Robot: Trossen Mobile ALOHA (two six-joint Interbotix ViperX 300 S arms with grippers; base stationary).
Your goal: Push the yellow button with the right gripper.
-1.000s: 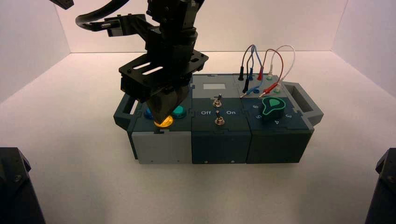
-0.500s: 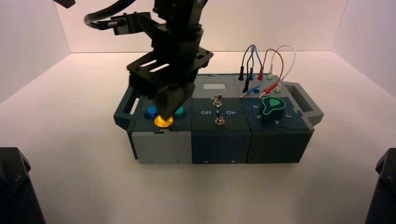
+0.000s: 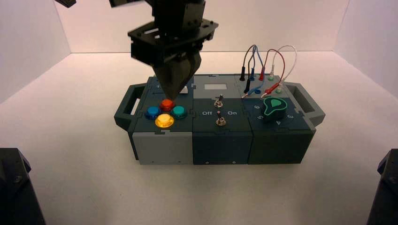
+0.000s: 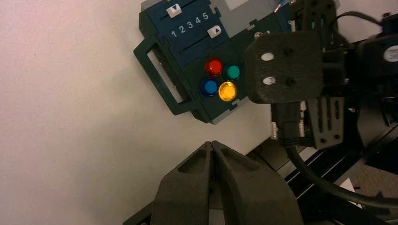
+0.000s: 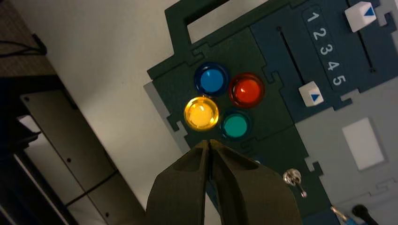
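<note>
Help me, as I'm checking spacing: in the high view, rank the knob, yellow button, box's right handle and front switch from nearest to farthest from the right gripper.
From the right gripper, over the box's left part:
1. Yellow button, front left.
2. Front switch, middle.
3. Knob, right part.
4. Right handle, box's right end.

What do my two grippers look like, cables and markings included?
Both are black. The right gripper has a slotted, open-frame body, dark fingers tapering to a wedge-like point, a thick black cable and small pale oval labels. The left gripper has matching dark tapered fingers; its body is out of view.
</note>
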